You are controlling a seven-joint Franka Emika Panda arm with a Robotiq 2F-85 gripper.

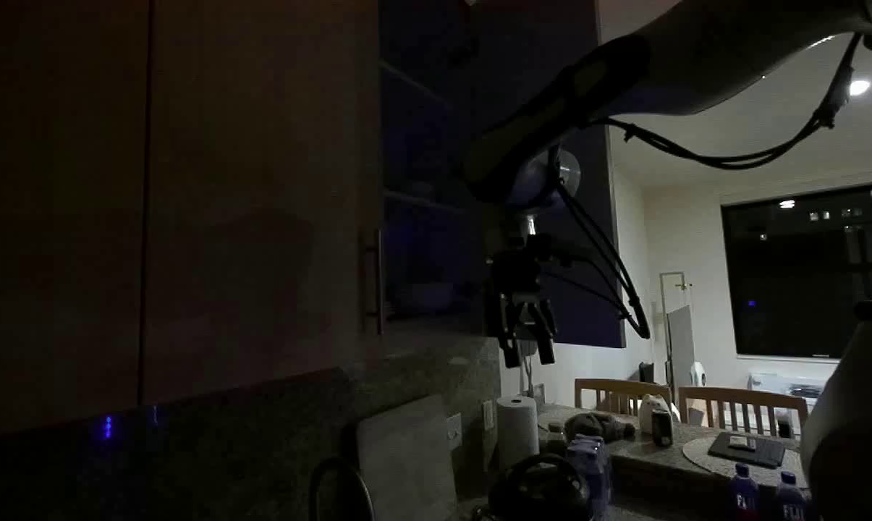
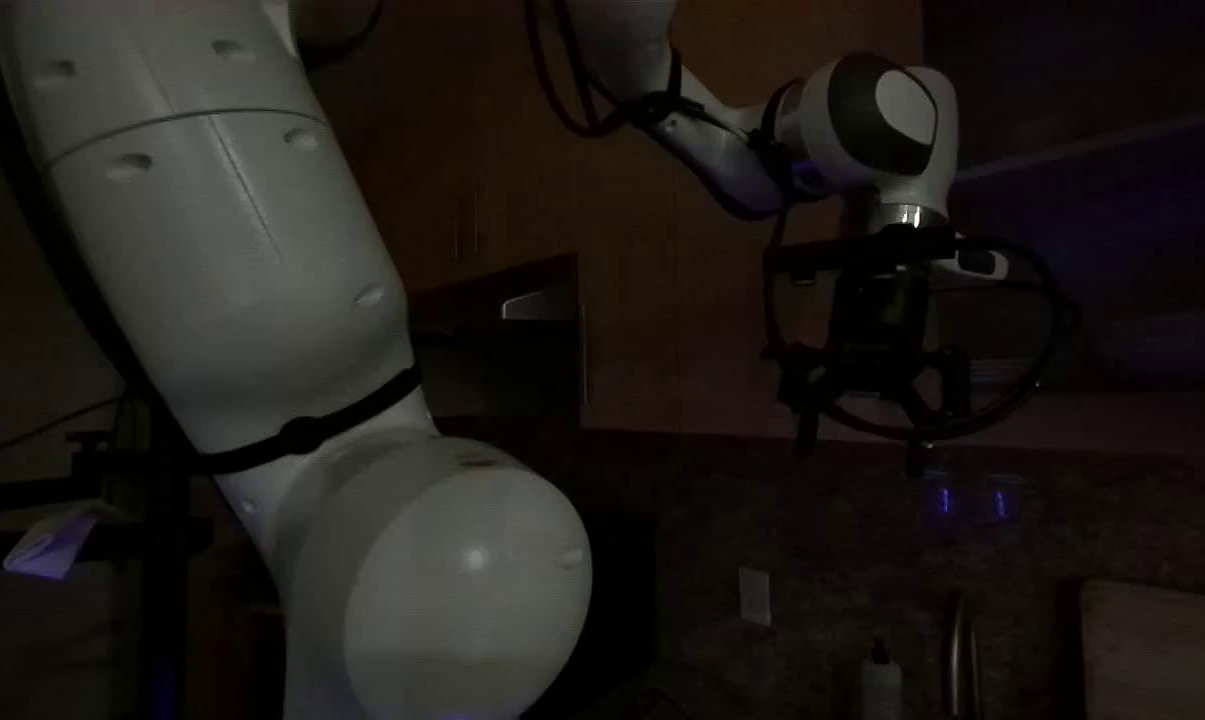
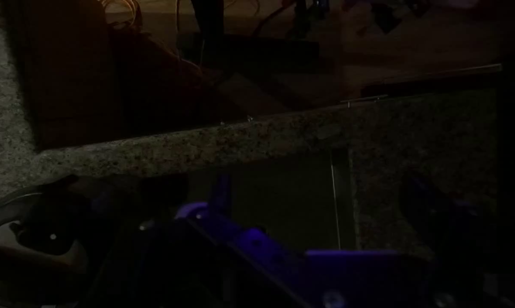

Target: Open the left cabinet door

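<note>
Pointing down in an exterior view: hand (image 1: 529,356), empty, standing off from the left cabinet door (image 1: 262,202), which looks closed, its silver bar handle (image 1: 379,282) untouched. In an exterior view, fingers (image 2: 806,435) wide apart, presumably to straddle that handle. Wrist view: granite countertop (image 3: 197,147) below, nothing gripped.

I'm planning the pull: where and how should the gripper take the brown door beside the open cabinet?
Probably by the bar handle, from the front of the door, the open gripper straddling the bar sideways: it runs vertically, standing off the door on short posts.
</note>
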